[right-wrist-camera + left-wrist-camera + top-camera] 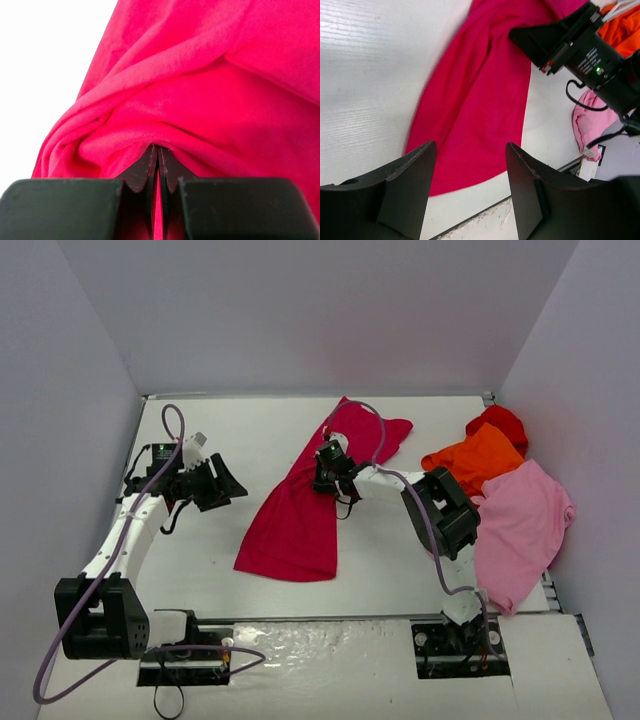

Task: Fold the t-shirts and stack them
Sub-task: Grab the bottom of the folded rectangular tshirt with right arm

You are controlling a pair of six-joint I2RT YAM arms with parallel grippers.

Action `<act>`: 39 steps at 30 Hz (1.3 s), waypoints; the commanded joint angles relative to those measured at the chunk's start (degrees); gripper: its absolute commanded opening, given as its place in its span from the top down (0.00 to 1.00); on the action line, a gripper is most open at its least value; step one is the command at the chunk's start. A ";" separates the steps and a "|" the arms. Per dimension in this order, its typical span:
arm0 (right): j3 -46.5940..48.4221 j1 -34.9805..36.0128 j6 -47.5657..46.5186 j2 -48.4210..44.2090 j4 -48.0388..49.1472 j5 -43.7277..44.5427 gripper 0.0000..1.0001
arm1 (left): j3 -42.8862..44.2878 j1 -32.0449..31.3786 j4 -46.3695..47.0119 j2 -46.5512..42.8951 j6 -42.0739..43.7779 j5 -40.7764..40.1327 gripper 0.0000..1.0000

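Note:
The crimson-magenta t-shirt [300, 510] lies stretched from the table's far middle toward the near middle, bunched and partly folded lengthwise. My right gripper [325, 475] is shut on a fold of the crimson-magenta t-shirt [200, 85] near its middle, cloth pinched between the fingertips [150, 162]. My left gripper [228, 483] is open and empty, hovering left of the shirt; in the left wrist view the shirt's lower hem [470, 125] shows beyond its fingers [417, 175]. The orange t-shirt [478, 460], the red t-shirt [500, 423] and the light pink t-shirt [520, 525] lie heaped at the right.
White walls close the table on three sides. The right arm's body [590, 55] reaches over the table's right middle. The pink shirt [587, 125] hangs near the table's front right edge [545, 590]. Bare white table [210, 570] lies left of the crimson shirt.

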 commanded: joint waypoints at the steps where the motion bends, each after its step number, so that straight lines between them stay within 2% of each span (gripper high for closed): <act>1: -3.97 -0.80 -6.07 4.18 -16.83 6.06 0.97 | 4.89 0.32 0.56 -0.99 1.31 -0.26 0.46; 5: -1.17 0.79 -6.54 -6.82 -21.43 11.59 0.83 | 5.32 0.32 -0.11 -0.95 2.08 -0.85 0.46; 11: 7.01 -3.26 -8.83 -15.49 -24.08 14.90 0.67 | 5.23 0.32 1.32 -1.04 0.57 0.21 0.47; 12: 7.18 -4.17 -9.23 -15.17 -24.69 15.10 0.67 | 5.23 0.32 1.42 -1.13 0.47 0.31 0.47; 15: 10.43 -4.46 -10.60 -12.87 -24.91 5.12 0.63 | 5.55 0.32 0.75 -1.83 0.42 0.58 0.49; 18: 11.50 1.78 -9.04 -10.31 -24.22 -3.57 0.60 | 6.05 0.32 -0.73 -2.98 0.89 -0.35 0.49; 19: 12.29 2.43 -8.68 -9.58 -24.21 -3.61 0.60 | 6.24 0.32 -1.20 -3.09 0.91 -0.86 0.49; 21: 14.95 10.70 -7.72 -6.89 -24.16 -3.96 0.59 | 6.82 0.32 -2.38 -4.74 1.04 -2.59 0.47; 24: 18.71 18.13 -6.86 -3.08 -24.22 -6.17 0.57 | 7.62 0.32 -3.70 -7.49 0.90 -5.28 0.41; 25: 20.17 20.18 -6.46 -1.69 -24.22 -6.57 0.57 | 7.82 0.32 -4.23 -7.96 0.90 -6.14 0.26; 27: 22.01 22.41 -6.51 -0.10 -24.31 -7.15 0.55 | 8.08 0.32 -4.58 -9.84 0.87 -7.08 0.15; 39: 26.40 23.78 -6.18 3.16 -24.58 -8.13 0.46 | 9.20 0.32 -8.15 -11.74 2.71 -8.33 0.13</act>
